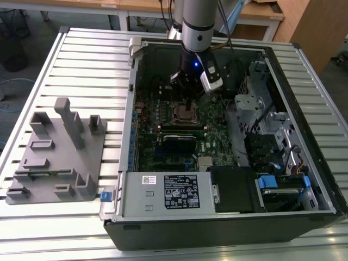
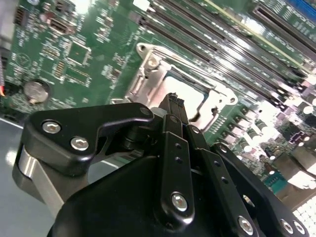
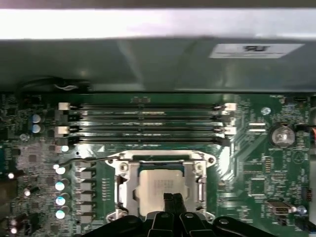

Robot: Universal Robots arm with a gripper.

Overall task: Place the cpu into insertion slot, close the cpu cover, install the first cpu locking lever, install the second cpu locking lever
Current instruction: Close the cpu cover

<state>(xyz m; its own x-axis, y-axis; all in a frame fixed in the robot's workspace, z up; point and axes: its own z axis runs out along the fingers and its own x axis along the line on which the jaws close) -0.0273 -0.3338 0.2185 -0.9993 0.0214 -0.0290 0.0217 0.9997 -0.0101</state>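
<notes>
Exterior view: gripper [image 1: 185, 99] — fingers pinched shut — hangs at twelve o'clock of the insertion slot [image 1: 185, 113], cpu [image 3: 155, 185] seated inside.

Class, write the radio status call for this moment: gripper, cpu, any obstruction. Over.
Gripper shut, tips over the cpu. Chip seated in insertion slot, cpu cover down around it. Nothing seen in the way.

Print on the white label [image 1: 174, 191] is illegible.
</notes>
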